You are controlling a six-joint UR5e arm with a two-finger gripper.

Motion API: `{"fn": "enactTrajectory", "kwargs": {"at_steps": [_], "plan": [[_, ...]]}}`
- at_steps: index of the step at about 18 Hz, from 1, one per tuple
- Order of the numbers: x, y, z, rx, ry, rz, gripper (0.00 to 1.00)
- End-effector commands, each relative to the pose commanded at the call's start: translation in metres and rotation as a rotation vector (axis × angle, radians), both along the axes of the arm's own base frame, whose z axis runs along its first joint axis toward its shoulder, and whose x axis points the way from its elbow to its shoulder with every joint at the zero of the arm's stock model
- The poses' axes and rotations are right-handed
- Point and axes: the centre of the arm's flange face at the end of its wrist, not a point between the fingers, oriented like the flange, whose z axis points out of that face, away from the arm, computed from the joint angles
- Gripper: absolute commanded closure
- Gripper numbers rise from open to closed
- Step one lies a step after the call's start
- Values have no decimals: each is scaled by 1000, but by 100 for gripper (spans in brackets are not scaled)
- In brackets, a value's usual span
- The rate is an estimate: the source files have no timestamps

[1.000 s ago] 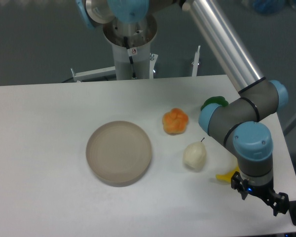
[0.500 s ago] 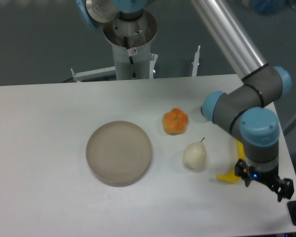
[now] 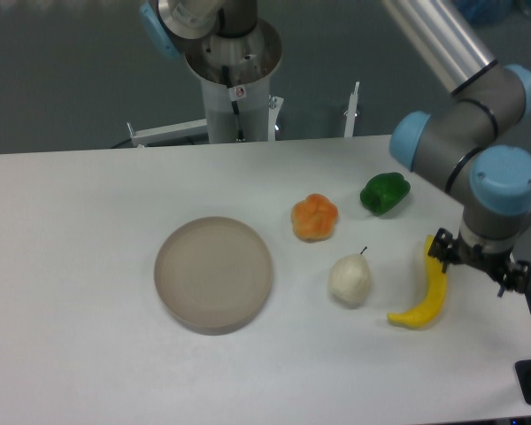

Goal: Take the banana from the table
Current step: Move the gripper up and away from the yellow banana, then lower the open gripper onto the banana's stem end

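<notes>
Scanning rightward past the pear (image 3: pixel 349 281), I find the banana (image 3: pixel 424 299) flat on the surface (image 3: pixel 88 266), long axis slanting up-right toward my gripper (image 3: pixel 480 264) just above its upper tip; the jaws stand released.

White table (image 3: pixel 88 266) w/ round grey-beige plate (image 3: pixel 213 274) left of centre; right of it an orange lobed fruit (image 3: pixel 314 217), a whitish pear (image 3: pixel 349 280) below that, and a green pepper (image 3: pixel 385 193) further right. Banana (image 3: pixel 425 297) lies on the table near the right edge, curved, lower tip pointing toward the pear but apart from it. Gripper (image 3: pixel 478 266) hangs at the banana's upper end, left dark finger over that spot, right one off to its right; can't tell if they touch it, but they stand open.
</notes>
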Motion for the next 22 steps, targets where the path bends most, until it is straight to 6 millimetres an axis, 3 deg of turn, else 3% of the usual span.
{"fn": "enactTrajectory", "kwargs": {"at_steps": [2,8,12,15,22], "plan": [[0,-8,-19,-13,-39,24,0],[-5,-29,-42,37,-112,87,0],[-2,-25,-48,42,-112,130,0],[3,-23,-68,58,-83,132,0],[8,-22,-74,62,-80,133,0]]}}
